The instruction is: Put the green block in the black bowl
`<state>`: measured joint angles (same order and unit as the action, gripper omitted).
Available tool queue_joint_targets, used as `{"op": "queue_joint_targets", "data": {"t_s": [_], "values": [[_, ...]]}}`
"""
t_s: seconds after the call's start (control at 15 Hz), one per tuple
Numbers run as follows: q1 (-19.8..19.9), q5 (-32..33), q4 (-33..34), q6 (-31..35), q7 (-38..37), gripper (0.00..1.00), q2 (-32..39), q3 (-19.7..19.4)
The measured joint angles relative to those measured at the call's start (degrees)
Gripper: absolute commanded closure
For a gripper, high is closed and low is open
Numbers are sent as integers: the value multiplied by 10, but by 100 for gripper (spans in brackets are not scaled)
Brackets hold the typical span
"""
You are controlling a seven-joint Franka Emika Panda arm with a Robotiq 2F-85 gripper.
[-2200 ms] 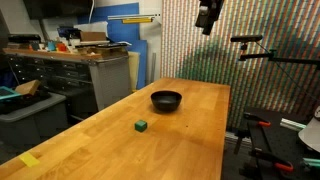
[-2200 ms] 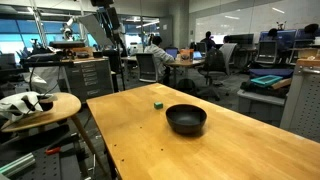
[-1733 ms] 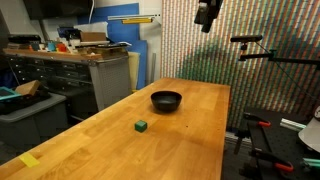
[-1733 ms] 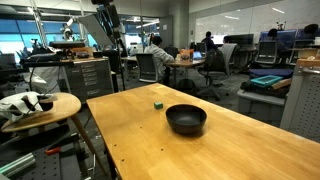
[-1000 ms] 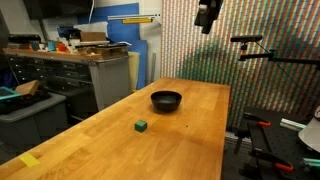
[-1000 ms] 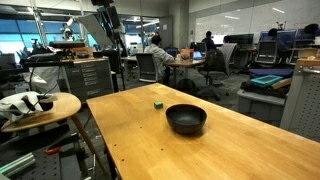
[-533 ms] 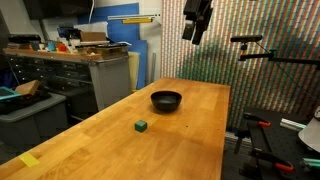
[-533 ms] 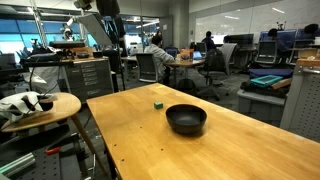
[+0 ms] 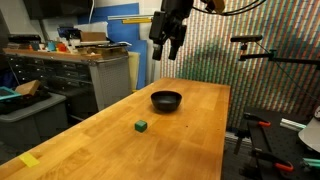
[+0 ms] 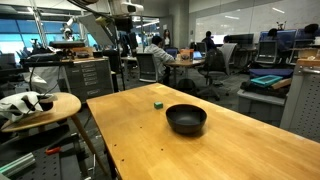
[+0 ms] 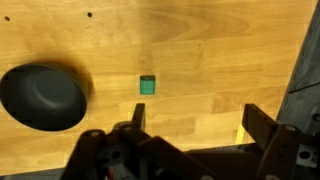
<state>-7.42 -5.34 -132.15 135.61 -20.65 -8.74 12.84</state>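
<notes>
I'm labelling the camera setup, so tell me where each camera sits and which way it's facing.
An exterior view: off one table end, looking along the light wooden table; the tiny dark green cube lies nearer than the glossy black round bowl, the tool high above.
An exterior view: roughly opposite, bowl nearer than cube, tool upper left.
Wrist view: looks straight down; tool's fingers at the bottom edge.
All three share cube and bowl.
</notes>
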Motion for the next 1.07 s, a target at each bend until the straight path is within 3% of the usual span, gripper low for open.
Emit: {"op": "queue_joint_targets", "data": {"t_s": [0.33,1.07], "values": [[0,69,57,14,-34,0,95,-2],[-9,95,161,14,4,0,242,-33]]}}
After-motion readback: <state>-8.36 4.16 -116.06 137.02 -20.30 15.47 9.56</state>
